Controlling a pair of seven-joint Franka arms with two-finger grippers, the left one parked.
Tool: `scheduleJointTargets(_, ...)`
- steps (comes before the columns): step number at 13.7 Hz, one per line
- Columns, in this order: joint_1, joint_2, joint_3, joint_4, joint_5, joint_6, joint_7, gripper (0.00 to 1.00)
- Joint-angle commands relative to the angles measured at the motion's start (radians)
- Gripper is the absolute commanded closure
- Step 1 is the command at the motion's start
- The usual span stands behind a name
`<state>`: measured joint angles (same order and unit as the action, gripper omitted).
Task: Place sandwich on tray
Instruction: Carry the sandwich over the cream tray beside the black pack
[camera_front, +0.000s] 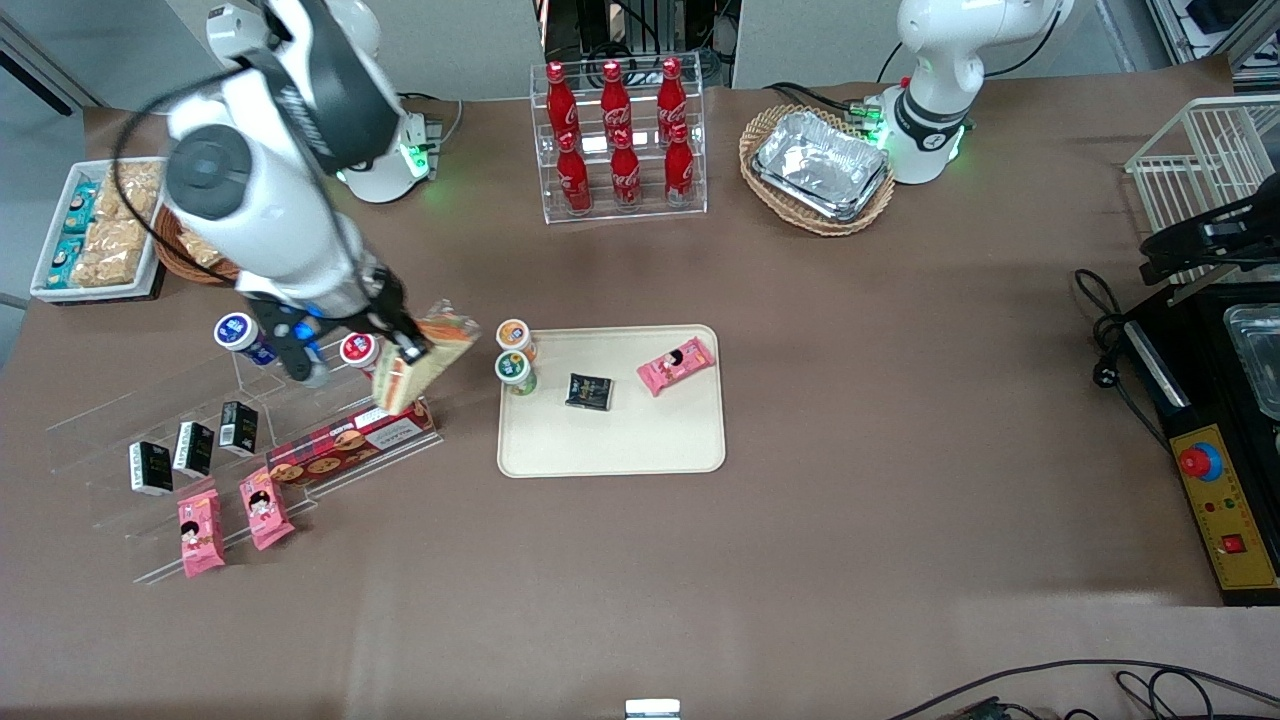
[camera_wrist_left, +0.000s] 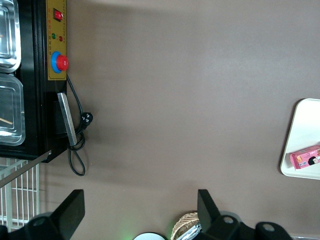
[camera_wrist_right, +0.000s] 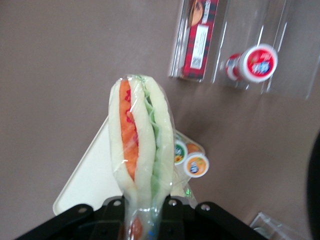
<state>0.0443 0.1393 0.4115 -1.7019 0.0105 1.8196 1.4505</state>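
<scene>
The claw (camera_front: 398, 345) holds the sandwich (camera_front: 420, 368) above the tabletop (camera_front: 850, 520), beside the tray (camera_front: 610, 445), toward the working arm's end. On the tray lie two cups (camera_front: 516, 358), a small packet (camera_front: 589, 391) and a snack packet (camera_front: 676, 365)

Six cola bottles (camera_front: 620, 135), three pink snack packets (camera_front: 200, 533), perhaps four black cartons (camera_front: 150, 467).
</scene>
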Motion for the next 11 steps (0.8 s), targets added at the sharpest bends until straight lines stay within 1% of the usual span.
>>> scheduleJointTargets(1,0.126,0.175,0.004,0.133,-0.111,0.038,0.293,1.0)
scheduleJointTargets(5,0.238,0.331,0.003,0.166,-0.249,0.182,0.574,1.0)
scheduleJointTargets(6,0.253,0.379,0.003,0.194,-0.267,0.193,0.624,1.0)
scheduleJointTargets(8,0.261,0.452,0.003,0.232,-0.27,0.231,0.695,1.0)
scheduleJointTargets(11,0.266,0.531,-0.002,0.237,-0.27,0.364,0.793,1.0)
